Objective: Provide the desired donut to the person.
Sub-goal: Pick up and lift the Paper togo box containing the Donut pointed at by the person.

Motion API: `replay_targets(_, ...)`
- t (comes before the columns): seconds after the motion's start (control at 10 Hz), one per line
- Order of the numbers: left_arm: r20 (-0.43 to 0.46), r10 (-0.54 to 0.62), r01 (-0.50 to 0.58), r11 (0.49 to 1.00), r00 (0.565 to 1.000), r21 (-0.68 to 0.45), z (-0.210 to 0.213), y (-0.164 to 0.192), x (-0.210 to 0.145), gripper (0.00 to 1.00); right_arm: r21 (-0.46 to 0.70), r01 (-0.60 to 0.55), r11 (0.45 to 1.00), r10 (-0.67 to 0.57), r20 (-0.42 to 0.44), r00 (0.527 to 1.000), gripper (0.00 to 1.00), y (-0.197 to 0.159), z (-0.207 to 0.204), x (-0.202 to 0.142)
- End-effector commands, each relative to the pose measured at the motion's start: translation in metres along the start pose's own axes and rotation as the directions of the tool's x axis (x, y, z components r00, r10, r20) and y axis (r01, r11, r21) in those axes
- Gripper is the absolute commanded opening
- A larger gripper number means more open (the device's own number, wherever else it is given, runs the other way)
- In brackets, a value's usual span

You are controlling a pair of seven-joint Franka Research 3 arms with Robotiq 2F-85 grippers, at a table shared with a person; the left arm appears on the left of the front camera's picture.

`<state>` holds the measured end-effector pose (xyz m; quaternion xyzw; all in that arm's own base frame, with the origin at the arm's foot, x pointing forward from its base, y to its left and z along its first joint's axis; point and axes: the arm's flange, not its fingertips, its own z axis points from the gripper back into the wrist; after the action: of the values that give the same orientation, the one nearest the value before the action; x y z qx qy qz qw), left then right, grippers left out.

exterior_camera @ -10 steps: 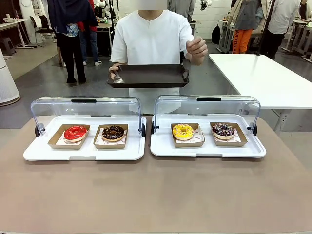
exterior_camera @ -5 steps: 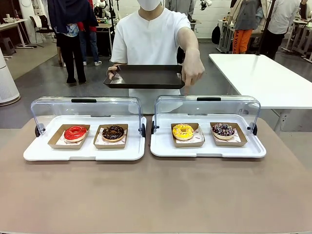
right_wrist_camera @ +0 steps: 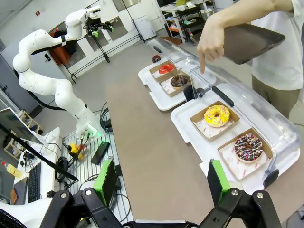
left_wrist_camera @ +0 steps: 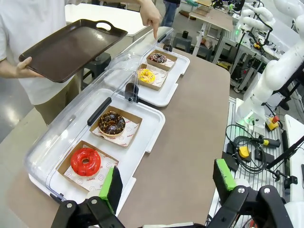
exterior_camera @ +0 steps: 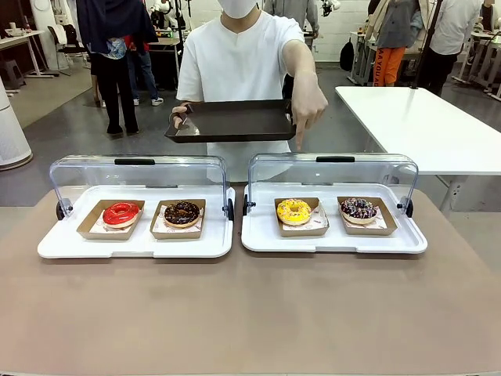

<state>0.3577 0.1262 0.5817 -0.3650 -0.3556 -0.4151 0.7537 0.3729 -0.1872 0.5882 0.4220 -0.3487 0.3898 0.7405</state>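
The person (exterior_camera: 243,59) in a white shirt stands at the far side, holding a dark tray (exterior_camera: 233,121) in one hand. Their other hand (exterior_camera: 307,106) points a finger down over the yellow donut (exterior_camera: 293,210) in the right case. Beside that donut sits a chocolate sprinkled donut (exterior_camera: 359,207). The left case holds a red donut (exterior_camera: 120,213) and a chocolate donut (exterior_camera: 182,212). My left gripper (left_wrist_camera: 166,183) hangs open high above the table's near end. My right gripper (right_wrist_camera: 161,183) is open too, well above the table edge, with nothing between its fingers.
Two white display cases (exterior_camera: 137,239) (exterior_camera: 333,239) with clear lids (exterior_camera: 137,174) raised stand side by side across the brown table (exterior_camera: 250,313). Each donut lies in a cardboard box. A white table (exterior_camera: 423,125) stands at the back right. Other people stand farther off.
The person's free hand swung from chest height forward and down, and now points over the yellow donut. The tray rose slightly. Both arms are still.
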Motion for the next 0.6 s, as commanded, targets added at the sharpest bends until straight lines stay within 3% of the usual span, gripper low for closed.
replay_targets(0.0, 0.011, -0.006, 0.006, 1.0, 1.0, -0.006, 0.0002, 0.0004, 0.0004, 1.0, 0.006, -0.001, 1.0, 0.001, 0.007, 1.0, 1.0, 0.0001, 0.0004, -0.0002)
replay_targets(0.5, 0.011, -0.006, 0.006, 1.0, 1.0, -0.006, 0.0002, 0.0004, 0.0004, 1.0, 0.006, -0.001, 1.0, 0.001, 0.007, 1.0, 1.0, 0.0001, 0.0004, -0.0002)
